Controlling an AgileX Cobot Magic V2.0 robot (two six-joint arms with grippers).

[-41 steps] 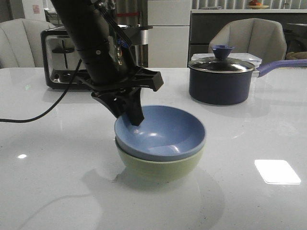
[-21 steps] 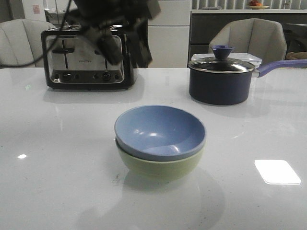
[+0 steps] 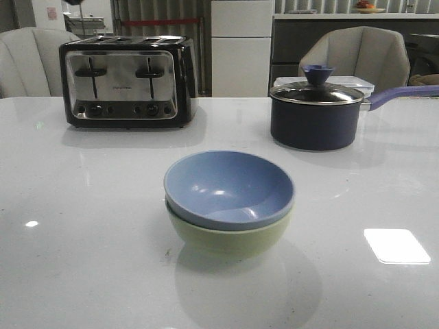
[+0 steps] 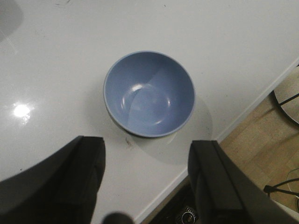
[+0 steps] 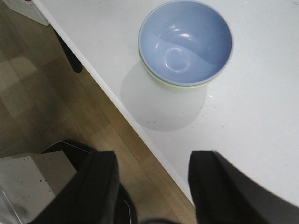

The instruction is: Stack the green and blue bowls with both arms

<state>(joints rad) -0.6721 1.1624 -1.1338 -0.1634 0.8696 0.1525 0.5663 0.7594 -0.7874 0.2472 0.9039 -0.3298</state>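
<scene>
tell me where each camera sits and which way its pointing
Front view: low over the table, facing forward past the blue bowl nested in the green bowl to toaster and saucepan; no arm shows.
Left wrist view: high above, looking down; open left tool frames the bottom.
Right wrist view: above the table edge, looking down; open right tool over floor.
All three share the stacked bowls.

- The toaster, upper left of the front view, carries a small brand mark on its steel face, too small to read.
- No other text shows.
</scene>
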